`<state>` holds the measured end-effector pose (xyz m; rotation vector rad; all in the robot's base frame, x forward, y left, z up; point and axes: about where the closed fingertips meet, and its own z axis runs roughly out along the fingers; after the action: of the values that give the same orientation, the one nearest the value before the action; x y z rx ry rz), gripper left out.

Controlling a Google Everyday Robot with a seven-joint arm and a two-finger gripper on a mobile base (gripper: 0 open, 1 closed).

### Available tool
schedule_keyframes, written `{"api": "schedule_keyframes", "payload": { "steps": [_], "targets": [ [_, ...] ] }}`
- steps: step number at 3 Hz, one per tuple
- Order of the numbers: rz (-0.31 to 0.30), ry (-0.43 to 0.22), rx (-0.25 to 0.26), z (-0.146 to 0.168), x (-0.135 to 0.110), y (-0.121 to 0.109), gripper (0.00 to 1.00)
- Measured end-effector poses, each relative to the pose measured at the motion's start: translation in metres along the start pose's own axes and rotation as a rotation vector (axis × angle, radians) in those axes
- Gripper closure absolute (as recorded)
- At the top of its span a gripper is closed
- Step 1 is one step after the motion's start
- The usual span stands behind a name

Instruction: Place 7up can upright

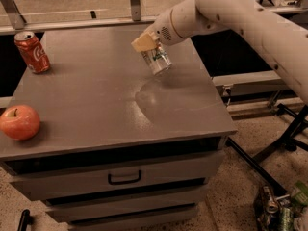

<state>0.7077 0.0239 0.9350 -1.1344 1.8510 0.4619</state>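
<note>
The 7up can [157, 60] is a small silvery can with green markings, held tilted a little above the right part of the grey cabinet top [96, 105]. My gripper [148, 46] reaches in from the upper right on the white arm and is shut on the can's upper end, with a tan fingertip [143, 43] showing on its left side. The can's lower end points down to the right and hangs just over the surface.
A red cola can [32, 52] stands upright at the back left corner. A red apple [19, 121] lies at the front left edge. The cabinet has a drawer with a handle [124, 178]. Several cans lie on the floor at the lower right [276, 211].
</note>
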Motion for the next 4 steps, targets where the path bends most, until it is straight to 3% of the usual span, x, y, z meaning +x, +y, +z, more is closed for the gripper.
{"api": "schedule_keyframes", "payload": {
  "steps": [1,2,3,4],
  "targets": [
    [-0.014,-0.179,0.029,-0.031,-0.016,-0.007,1.00],
    [-0.026,-0.186,0.032,-0.036,-0.017,-0.006,1.00],
    [-0.078,-0.245,-0.002,-0.036,-0.022,-0.004,1.00],
    [-0.130,-0.408,-0.127,-0.045,-0.034,0.005,1.00]
  ]
}}
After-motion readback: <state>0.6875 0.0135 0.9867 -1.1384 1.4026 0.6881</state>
